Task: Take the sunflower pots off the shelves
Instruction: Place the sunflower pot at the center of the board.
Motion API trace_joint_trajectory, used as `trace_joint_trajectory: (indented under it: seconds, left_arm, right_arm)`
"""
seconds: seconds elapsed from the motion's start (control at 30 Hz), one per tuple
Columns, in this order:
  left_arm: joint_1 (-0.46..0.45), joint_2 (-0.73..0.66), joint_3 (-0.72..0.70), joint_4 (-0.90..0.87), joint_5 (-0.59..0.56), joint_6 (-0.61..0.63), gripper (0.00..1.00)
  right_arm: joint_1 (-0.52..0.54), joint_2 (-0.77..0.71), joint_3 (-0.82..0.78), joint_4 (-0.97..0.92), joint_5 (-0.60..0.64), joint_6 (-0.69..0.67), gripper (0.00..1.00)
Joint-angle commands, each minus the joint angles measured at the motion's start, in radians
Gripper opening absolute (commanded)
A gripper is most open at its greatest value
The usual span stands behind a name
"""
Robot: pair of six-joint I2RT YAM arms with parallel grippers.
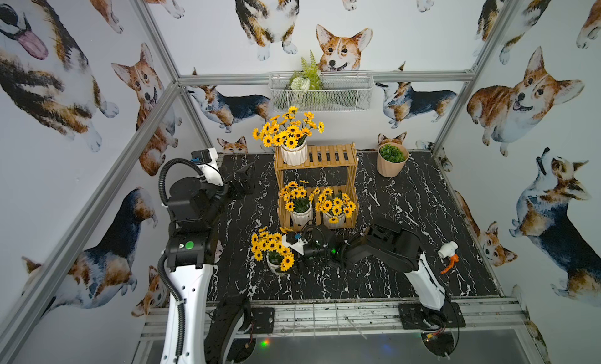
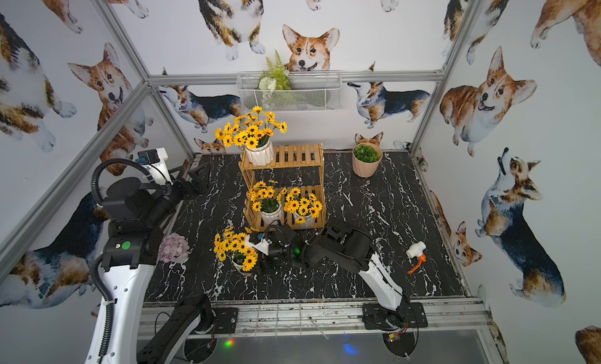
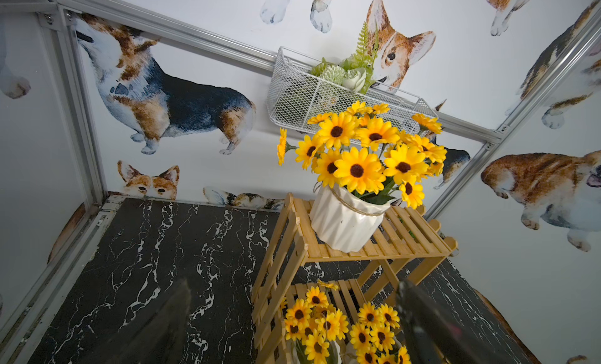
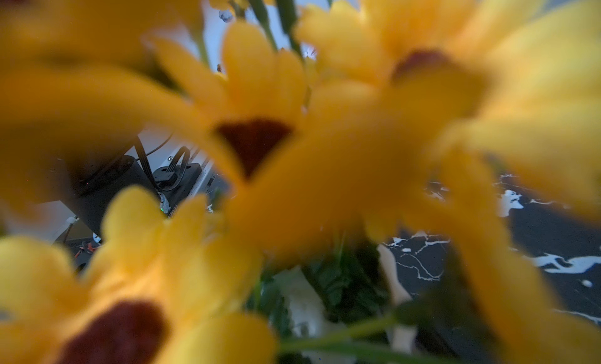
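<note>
Yellow blooms fill my right wrist view. One sunflower pot stands on the table with my right gripper beside it; I cannot tell whether it grips. On the shelves sit the top pot and the lower pots, and my left gripper hangs wide open.

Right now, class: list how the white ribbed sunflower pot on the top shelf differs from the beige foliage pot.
The white ribbed sunflower pot holds yellow flowers; the beige pot holds round green foliage. The white one sits on the wooden rack; the beige one on the black marble table. Both stand upright.
</note>
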Motion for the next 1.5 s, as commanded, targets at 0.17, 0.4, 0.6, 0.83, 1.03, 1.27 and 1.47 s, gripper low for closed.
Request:
trace_joint_trajectory:
  seconds: [0.17, 0.4, 0.6, 0.83, 1.03, 1.27, 1.47]
  left_arm:
    - [0.001, -0.004, -0.003, 0.008, 0.002, 0.010, 1.00]
    - [0.001, -0.002, -0.005, 0.008, 0.002, 0.011, 1.00]
    - [0.001, 0.000, -0.003, 0.009, 0.002, 0.010, 1.00]
    - [0.001, 0.000, -0.004, 0.008, 0.000, 0.014, 1.00]
    - [0.001, -0.005, -0.016, 0.008, -0.012, 0.020, 1.00]
    - [0.001, -0.009, -0.019, 0.008, -0.028, 0.035, 1.00]
    - [0.001, -0.009, -0.022, 0.004, -0.034, 0.049, 1.00]
  right_arm:
    - [0.002, -0.015, -0.002, -0.038, -0.005, -0.023, 0.98]
    - [0.001, -0.018, -0.001, -0.038, -0.008, -0.023, 1.00]
    - [0.002, -0.045, -0.008, -0.032, -0.014, -0.016, 1.00]
    - [0.002, -0.095, -0.026, -0.029, -0.021, -0.015, 1.00]
    - [0.002, -0.139, -0.046, -0.047, -0.026, -0.015, 1.00]
    - [0.002, -0.197, -0.080, -0.073, -0.020, -0.010, 1.00]
    - [0.002, -0.326, -0.149, -0.118, 0.042, -0.003, 1.00]
